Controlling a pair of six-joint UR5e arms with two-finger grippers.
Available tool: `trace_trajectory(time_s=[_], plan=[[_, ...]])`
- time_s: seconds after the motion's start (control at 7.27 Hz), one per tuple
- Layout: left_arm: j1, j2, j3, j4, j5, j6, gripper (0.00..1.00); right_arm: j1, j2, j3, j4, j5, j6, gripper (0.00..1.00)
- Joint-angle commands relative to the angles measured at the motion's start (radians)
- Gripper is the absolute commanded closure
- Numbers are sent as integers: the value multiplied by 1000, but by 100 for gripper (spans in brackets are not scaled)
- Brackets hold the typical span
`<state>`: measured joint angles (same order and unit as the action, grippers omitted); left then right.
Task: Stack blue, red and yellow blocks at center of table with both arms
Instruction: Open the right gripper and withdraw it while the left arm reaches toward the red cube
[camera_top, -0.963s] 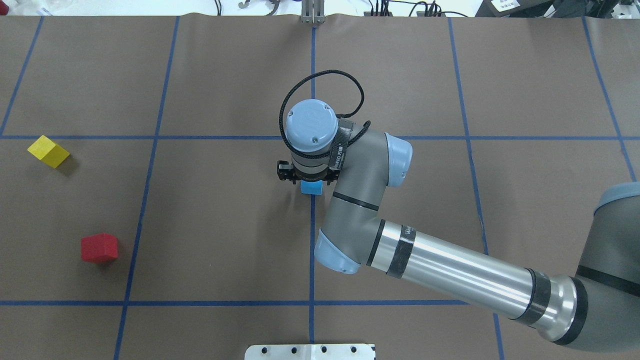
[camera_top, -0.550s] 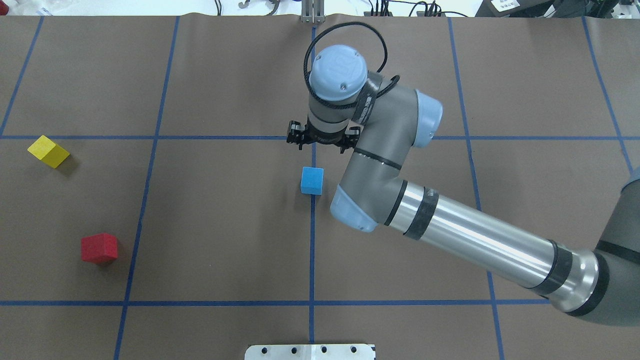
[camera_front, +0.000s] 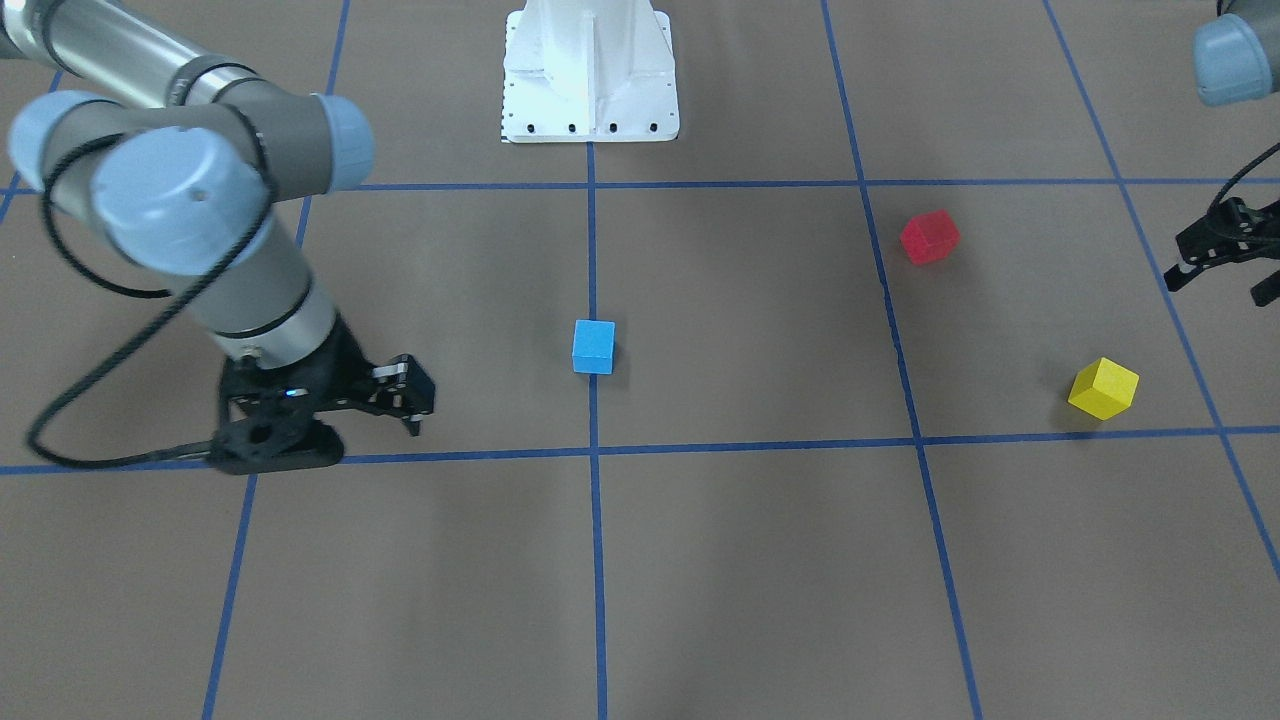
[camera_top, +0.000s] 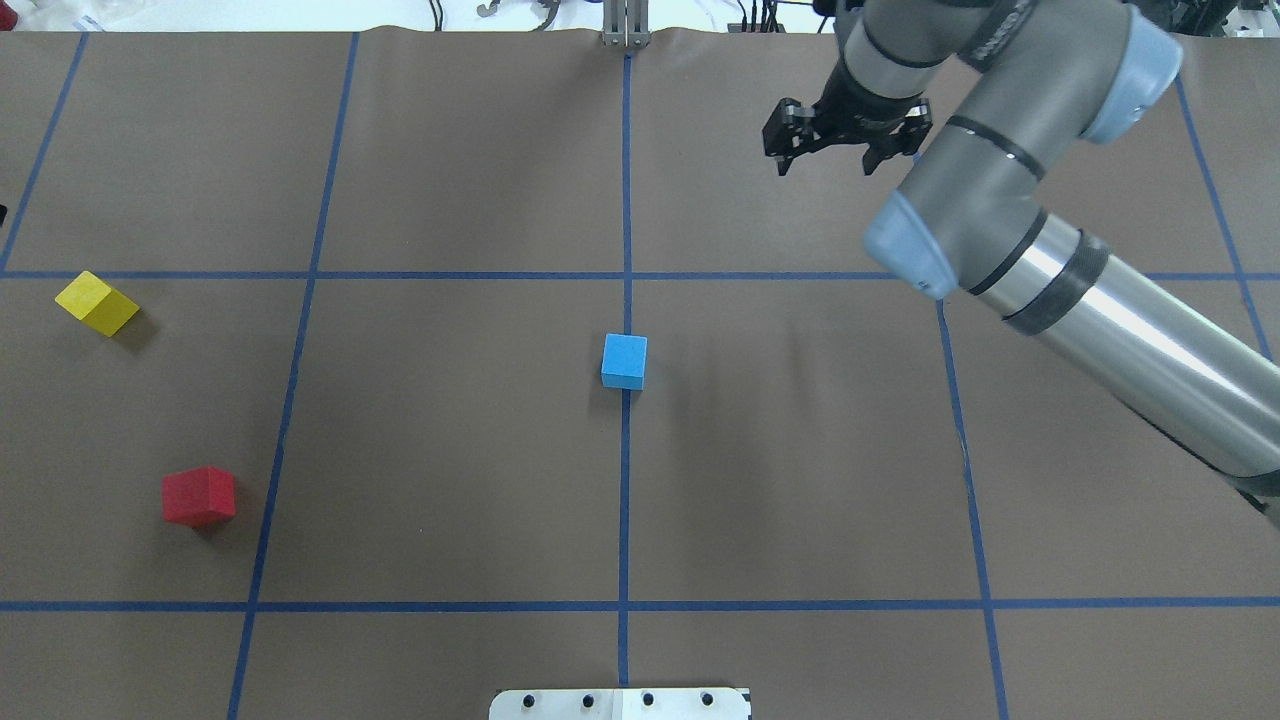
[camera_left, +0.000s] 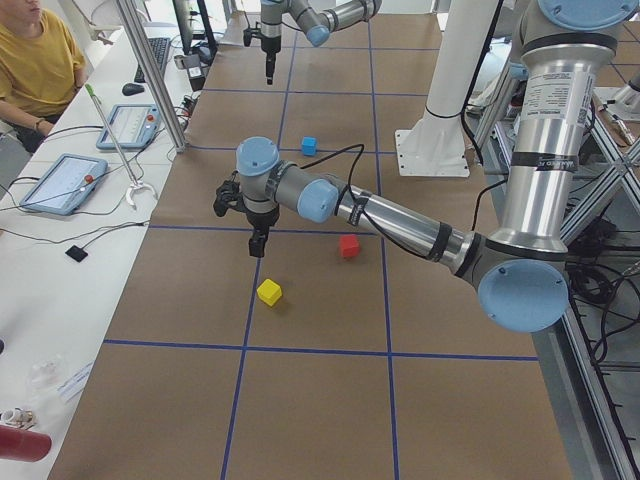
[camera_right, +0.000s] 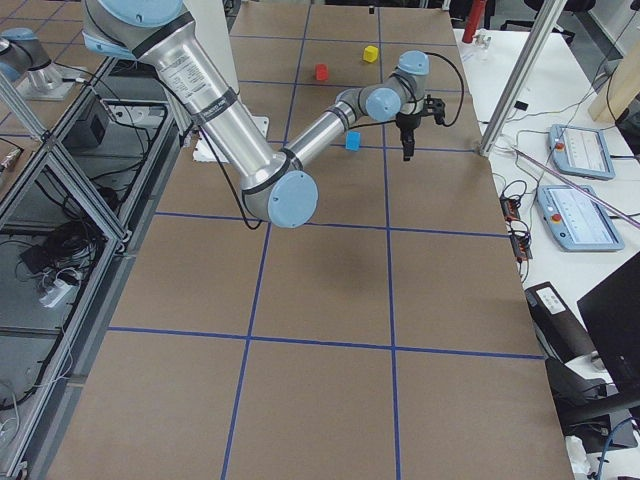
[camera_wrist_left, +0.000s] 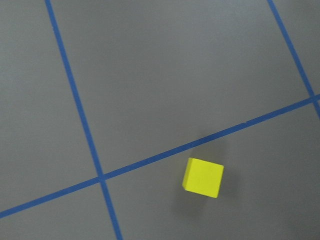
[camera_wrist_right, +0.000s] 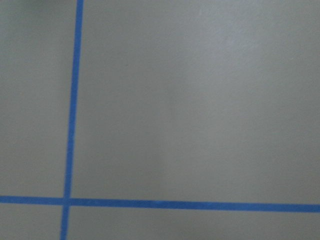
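The blue block (camera_top: 624, 360) sits alone on the centre line of the brown table; it also shows in the front view (camera_front: 593, 346). The red block (camera_top: 199, 496) and the yellow block (camera_top: 96, 302) lie apart at the table's left. My right gripper (camera_top: 822, 160) is open and empty, raised over the far right part, well away from the blue block. My left gripper (camera_front: 1220, 275) is open and empty, hovering near the yellow block (camera_front: 1103, 388), beyond the red block (camera_front: 929, 237). The left wrist view shows the yellow block (camera_wrist_left: 203, 177) below.
Blue tape lines divide the table into squares. The white robot base plate (camera_top: 620, 703) sits at the near edge. An operator (camera_left: 35, 60) and tablets (camera_left: 62, 182) are beside the table's far side, with metal posts (camera_left: 150, 75) along that edge.
My right gripper let go of the blue block, rose and swung away to the far right. The blue block stays at the centre. Red and yellow blocks have not moved.
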<state>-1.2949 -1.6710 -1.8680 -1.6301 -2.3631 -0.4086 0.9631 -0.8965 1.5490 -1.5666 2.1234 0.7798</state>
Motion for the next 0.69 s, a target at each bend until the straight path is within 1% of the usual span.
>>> trace_trajectory(time_s=[0.0,0.28,0.41,0.55], plan=[[189,5,-104,1,144,-369,0,182,-152,33,-7,79,-340,0],[404,8,-147,-2,269,-629,0,311,-276,43,-4,179,-570,0],[481,26,-148,-55,306,-707,0,341,-324,51,2,187,-635,0],[526,95,-146,-164,317,-737,0,347,-335,52,4,190,-657,0]])
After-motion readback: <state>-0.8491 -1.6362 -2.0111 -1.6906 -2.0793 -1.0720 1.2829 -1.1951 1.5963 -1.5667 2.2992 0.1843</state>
